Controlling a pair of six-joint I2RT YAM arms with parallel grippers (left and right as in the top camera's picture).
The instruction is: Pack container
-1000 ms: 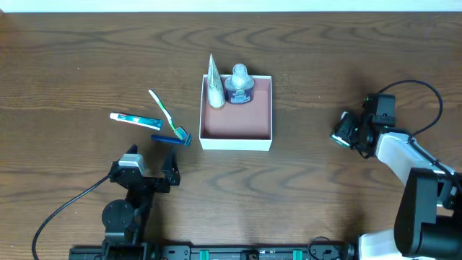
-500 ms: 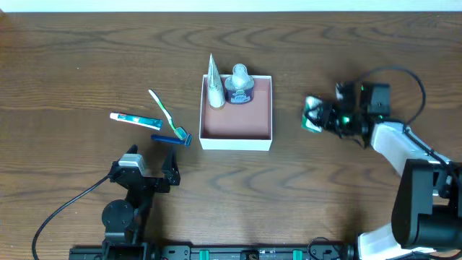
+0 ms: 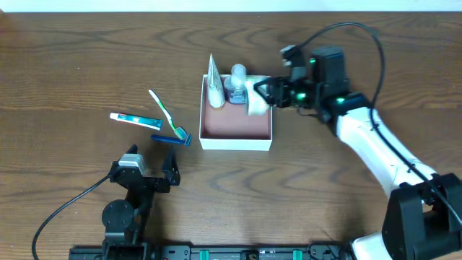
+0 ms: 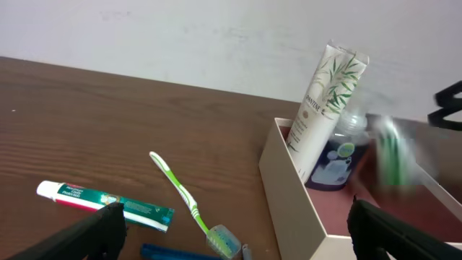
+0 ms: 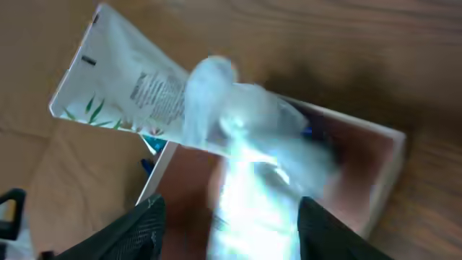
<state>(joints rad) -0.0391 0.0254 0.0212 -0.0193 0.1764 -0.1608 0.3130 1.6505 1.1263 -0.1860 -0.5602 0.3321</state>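
The container [image 3: 237, 141] is a square white box with a reddish-brown floor, at mid-table. A white Pantene tube [image 3: 214, 87] and a clear bottle [image 3: 238, 87] with blue liquid stand in its far corner. My right gripper [image 3: 266, 94] hovers over the container's right wall. A blurred white-and-green item [image 3: 256, 100] lies between its fingers. In the right wrist view the jaws [image 5: 229, 217] stand wider than this item [image 5: 253, 195], with a gap on the left side. My left gripper [image 3: 150, 154] rests open near the front edge, empty.
Left of the container lie a green-and-white toothpaste tube [image 3: 135, 120], a green toothbrush [image 3: 164, 112] with a capped head, and a blue razor-like stick [image 3: 166, 139]. The left wrist view shows the same toothpaste tube [image 4: 101, 202] and toothbrush [image 4: 180, 191].
My right arm has swung left from the table's right side to over the container, carrying the white-and-green item. Its jaws have widened. The left arm has not moved.
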